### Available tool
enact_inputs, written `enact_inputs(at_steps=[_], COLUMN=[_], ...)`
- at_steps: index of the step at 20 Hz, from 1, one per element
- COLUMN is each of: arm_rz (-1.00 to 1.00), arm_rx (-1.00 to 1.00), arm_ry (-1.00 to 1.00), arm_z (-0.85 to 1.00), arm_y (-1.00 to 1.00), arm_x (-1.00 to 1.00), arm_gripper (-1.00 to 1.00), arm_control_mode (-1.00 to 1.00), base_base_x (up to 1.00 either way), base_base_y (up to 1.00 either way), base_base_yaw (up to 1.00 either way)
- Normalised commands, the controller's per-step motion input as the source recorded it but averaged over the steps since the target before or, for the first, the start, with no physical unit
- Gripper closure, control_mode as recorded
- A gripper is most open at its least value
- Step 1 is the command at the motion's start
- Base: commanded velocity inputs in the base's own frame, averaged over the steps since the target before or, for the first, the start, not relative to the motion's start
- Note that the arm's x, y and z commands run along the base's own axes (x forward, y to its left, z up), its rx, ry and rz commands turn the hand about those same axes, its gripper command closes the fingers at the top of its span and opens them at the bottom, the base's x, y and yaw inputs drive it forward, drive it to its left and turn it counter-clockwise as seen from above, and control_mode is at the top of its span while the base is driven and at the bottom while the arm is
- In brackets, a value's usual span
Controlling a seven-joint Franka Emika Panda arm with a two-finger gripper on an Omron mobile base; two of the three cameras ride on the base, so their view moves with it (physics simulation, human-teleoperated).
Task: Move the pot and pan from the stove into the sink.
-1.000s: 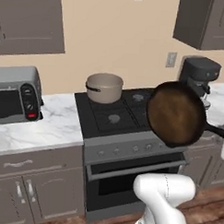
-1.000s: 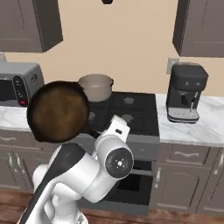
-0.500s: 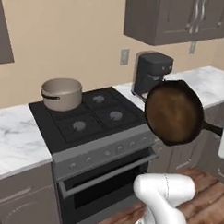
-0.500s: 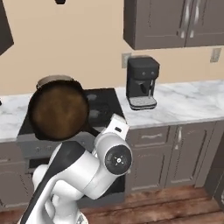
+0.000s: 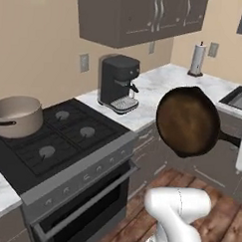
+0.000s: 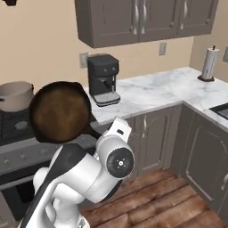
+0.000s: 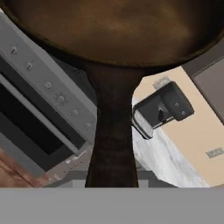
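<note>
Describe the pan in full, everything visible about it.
The pan is a shallow round skillet, dark brown at the rim with a rusty-brown inside, looking like worn metal. One long dark handle runs toward the hand camera. It is tipped up on edge in the air, off the stove, its inside facing the base cameras. Nothing lies in it.

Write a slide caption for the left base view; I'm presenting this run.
Dark brown skillet held aloft beside the black gas stove, where the beige pot waits.
</note>
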Motion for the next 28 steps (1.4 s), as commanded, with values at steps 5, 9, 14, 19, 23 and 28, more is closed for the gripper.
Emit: enact_inputs(at_steps=[5, 9, 14, 19, 23, 28], arm_rz=[0.00, 0.00, 0.00, 0.00, 0.00, 0.00], arm_rx=[0.00, 0.00, 0.00, 0.00, 0.00, 0.00], arm_ry=[0.00, 0.00, 0.00, 0.00, 0.00, 0.00], arm_z=[0.00, 0.00, 0.00, 0.00, 0.00, 0.00], arm_y=[0.00, 0.00, 0.00, 0.00, 0.00, 0.00], arm_x=[0.00, 0.00, 0.00, 0.00, 0.00, 0.00], arm_gripper=[1.00, 1.00, 1.00, 1.00, 1.00, 1.00], arm_control_mode=[1.00, 1.00, 1.00, 1.00, 1.00, 1.00], base_base_x=[0.00, 0.00, 0.00, 0.00, 0.00, 0.00], base_base_y=[-0.13, -0.14, -0.20, -0.41, -0.43, -0.42], base_base_yaw=[-0.45, -0.44, -0.41, -0.32, -0.32, -0.32])
